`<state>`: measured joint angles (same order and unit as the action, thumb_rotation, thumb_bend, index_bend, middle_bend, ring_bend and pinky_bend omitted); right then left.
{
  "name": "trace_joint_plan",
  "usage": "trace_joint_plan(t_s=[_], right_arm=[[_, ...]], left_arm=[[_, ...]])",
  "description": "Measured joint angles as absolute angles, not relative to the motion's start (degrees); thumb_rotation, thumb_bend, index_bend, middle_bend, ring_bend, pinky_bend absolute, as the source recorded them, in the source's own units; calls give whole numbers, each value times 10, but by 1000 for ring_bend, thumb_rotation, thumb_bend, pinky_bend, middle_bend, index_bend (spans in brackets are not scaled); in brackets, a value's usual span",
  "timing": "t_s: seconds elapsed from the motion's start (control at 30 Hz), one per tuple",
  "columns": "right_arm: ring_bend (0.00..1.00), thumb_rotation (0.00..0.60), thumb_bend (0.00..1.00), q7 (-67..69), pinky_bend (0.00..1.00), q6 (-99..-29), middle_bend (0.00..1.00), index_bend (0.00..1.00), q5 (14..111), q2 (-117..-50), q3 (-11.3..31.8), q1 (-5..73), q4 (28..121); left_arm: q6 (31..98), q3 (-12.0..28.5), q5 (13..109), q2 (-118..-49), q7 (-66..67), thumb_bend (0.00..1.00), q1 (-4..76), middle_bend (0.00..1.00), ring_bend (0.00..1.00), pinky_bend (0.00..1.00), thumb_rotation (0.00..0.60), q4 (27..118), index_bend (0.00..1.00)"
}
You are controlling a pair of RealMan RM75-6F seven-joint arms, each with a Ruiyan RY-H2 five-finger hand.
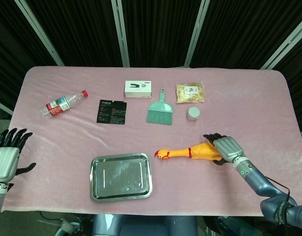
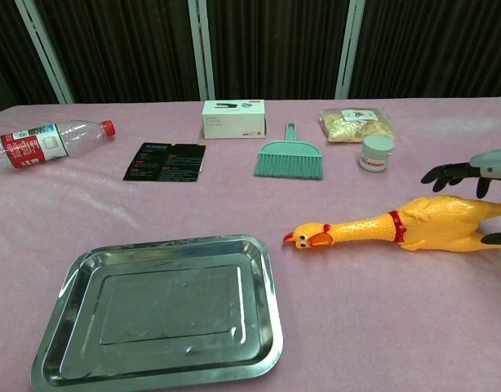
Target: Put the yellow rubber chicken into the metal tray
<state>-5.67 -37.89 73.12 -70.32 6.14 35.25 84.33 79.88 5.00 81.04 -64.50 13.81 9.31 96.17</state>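
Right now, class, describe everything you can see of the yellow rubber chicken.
The yellow rubber chicken looks glossy and rubbery, with a red comb, a red beak and a red band at the base of its long neck. It lies flat on the pink table cover, head pointing towards the metal tray but apart from it. The right robot hand arches over its tail end with fingers spread; contact is unclear.

Far side of pink cloth (image 1: pixel 249 98): water bottle (image 1: pixel 63 103) lying flat, black card (image 1: pixel 111 111), white box (image 1: pixel 138 89), teal brush (image 1: pixel 160 110), snack bag (image 1: pixel 189 92), small jar (image 1: pixel 193 114)
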Motion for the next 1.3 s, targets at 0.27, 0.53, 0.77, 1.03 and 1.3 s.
trace_joint_plan(t_s=[0.27,0.53,0.77,1.03,1.3], right_arm=[[192,600,280,-44,282,-376,250,231,727,-719,56,356,826],[382,600,280,-25,433,-391,458,515,736,-725,56,357,817],[598,600,318,22,652,-409,656,807,750,-731,61,353,810],[694,600,383,96,747,-452,751,934,788,-721,63,340,814],[701,600,387,201,756,-519,759,946,857,-684,56,319,846]], left_arm=[[801,48,806,-646,133,46,90,97,40,18,600,957,162],[804,46,803,-647,126,46,88,97,40,18,600,951,162],[800,45,805,-647,119,46,91,105,40,18,600,949,171],[779,45,823,-646,97,46,110,208,132,85,600,949,228],[742,61,841,-656,66,50,153,300,245,212,600,959,306]])
